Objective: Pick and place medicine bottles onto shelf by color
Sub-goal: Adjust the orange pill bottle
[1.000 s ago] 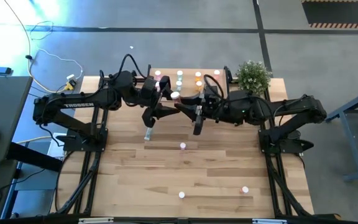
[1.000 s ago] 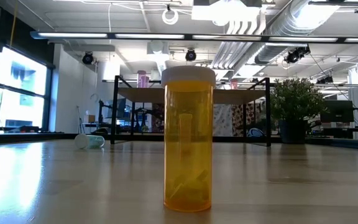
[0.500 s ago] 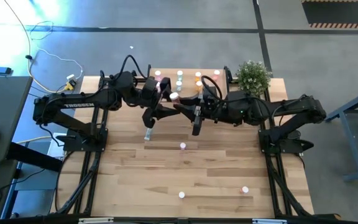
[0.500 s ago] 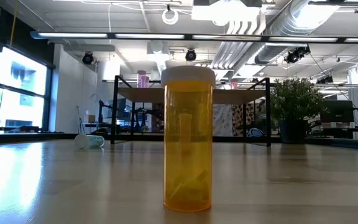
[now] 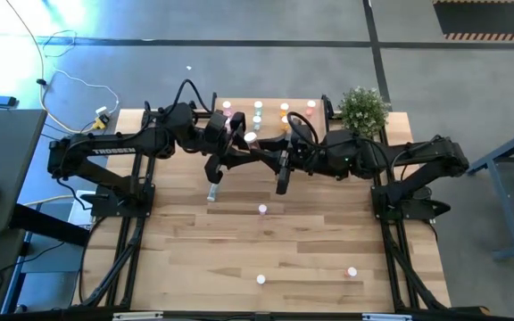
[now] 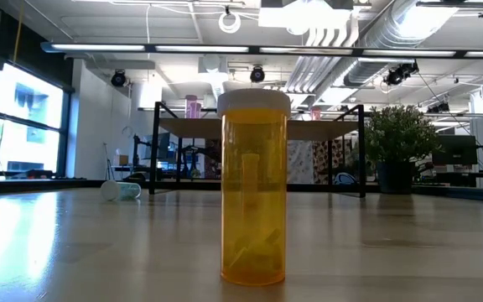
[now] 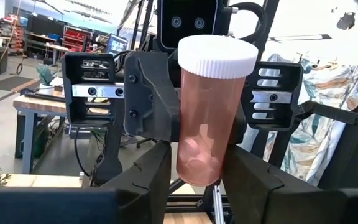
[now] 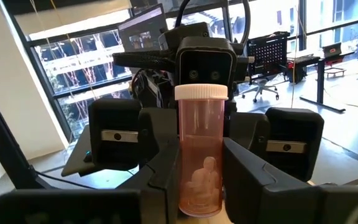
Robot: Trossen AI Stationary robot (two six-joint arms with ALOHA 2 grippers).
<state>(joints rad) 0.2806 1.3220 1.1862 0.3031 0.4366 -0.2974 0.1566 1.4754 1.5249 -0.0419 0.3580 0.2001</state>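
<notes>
1. From above, the left end effector [image 5: 242,141] and the right end effector [image 5: 264,150] meet nose to nose over the far half of the table [image 5: 194,259], just in front of the shelf [image 5: 271,105], with a white-capped pink bottle [image 5: 252,138] between them.
2. The right wrist view alone shows the right end effector [image 8: 201,180] clamped on the pink bottle [image 8: 200,149], upright, low on its body.
3. The left wrist view shows the same bottle [image 7: 209,112] with the left end effector [image 7: 197,180] closing around its base, its fingers [image 7: 151,174] not yet gripping it.
4. The high view shows loose bottles on the table: one at mid-table [image 5: 262,209], two nearer the front [image 5: 261,279] [image 5: 352,271].
5. The low view shows neither arm, only an upright orange bottle [image 6: 254,186] and a bottle lying on its side [image 6: 122,190] farther off.
</notes>
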